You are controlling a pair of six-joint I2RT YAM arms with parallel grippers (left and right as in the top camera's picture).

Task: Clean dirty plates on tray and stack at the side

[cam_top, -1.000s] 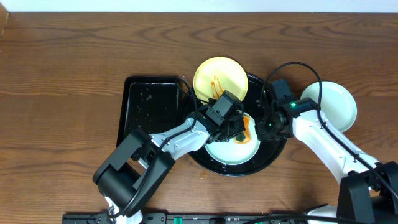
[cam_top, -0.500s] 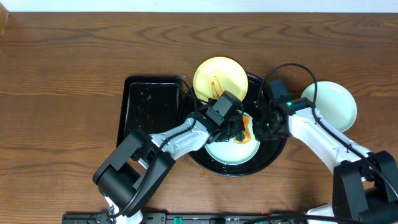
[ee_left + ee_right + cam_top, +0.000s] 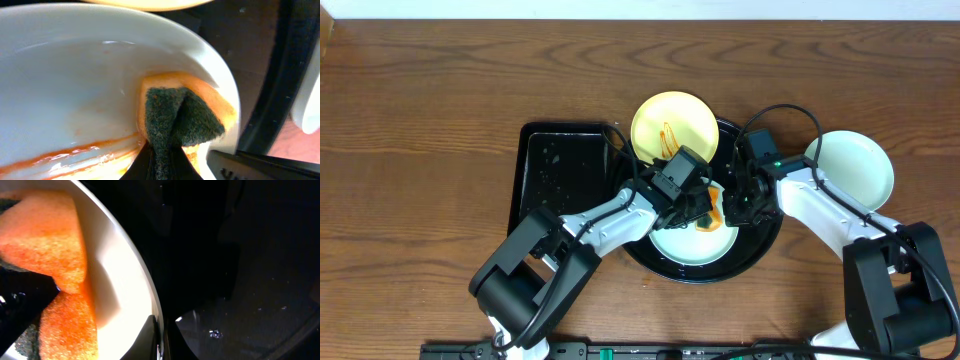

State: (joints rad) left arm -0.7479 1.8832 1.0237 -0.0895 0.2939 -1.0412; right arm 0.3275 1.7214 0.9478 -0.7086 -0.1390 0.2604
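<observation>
Where the dirty plate [image 3: 685,248] lies: flat on the near half of the tray [image 3: 765,240], with both arms reaching onto it.
Left jaws: clamped on the sponge [image 3: 718,205], which I see tucked against the plate's wall on the side facing the tray's right rim.
Right jaws: closed together at that same plate's rim, just beside the sponge. I judge this to be a pinch that steadies the plate, though the contact sits at the very bottom edge of my right wrist view.
Sauce streak [image 3: 65,152]: a thin orange line on the plate's floor, lying away from the sponge toward the tray's left side.
Long axis: the plate is round and has none. The streak's own line gives the direction, so I reckon the next stroke has to carry the sponge off the wall and along it, toward the tray's left.
Nearer arm: the left arm [image 3: 615,215] holds the sponge, so the wiping is its job. The right arm [image 3: 820,210] is the nearer one to the stacking side.
Yellow plate [image 3: 673,125]: on the tray's far rim, overhanging it, with its own streak. I judge it not yet cleaned.
Clean plate [image 3: 860,170]: on the bench [image 3: 420,100], near the tray's right side, with no streaks that I can see.
Rectangular tray [image 3: 560,185]: on the bench against the tray's left side.
Writing: no brand, label or text that I can read in any view.
</observation>
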